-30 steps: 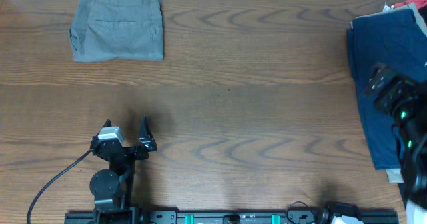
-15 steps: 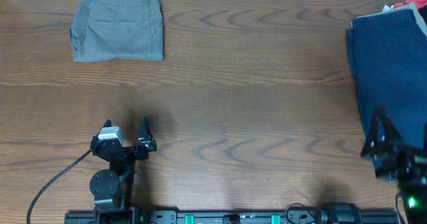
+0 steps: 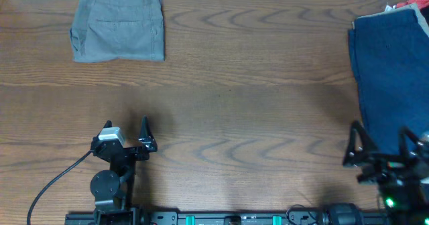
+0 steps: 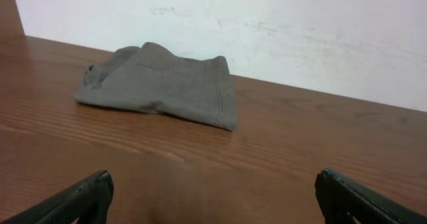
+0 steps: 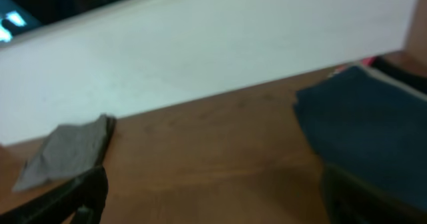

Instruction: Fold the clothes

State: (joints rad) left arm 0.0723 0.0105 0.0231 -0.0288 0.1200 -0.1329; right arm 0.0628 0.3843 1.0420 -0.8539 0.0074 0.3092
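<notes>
Two released tools, left gripper [image 4: 213, 192], right gripper [image 3: 379, 139], folded grey shorts [image 3: 118, 26], flat navy shorts [image 3: 392, 71].

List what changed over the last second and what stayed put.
The right tool pulled back from over the navy shorts toward the robot and slightly left. It is open and empty, and nothing was gripped or released. The left tool, the grey shorts and the navy shorts stayed put.
</notes>
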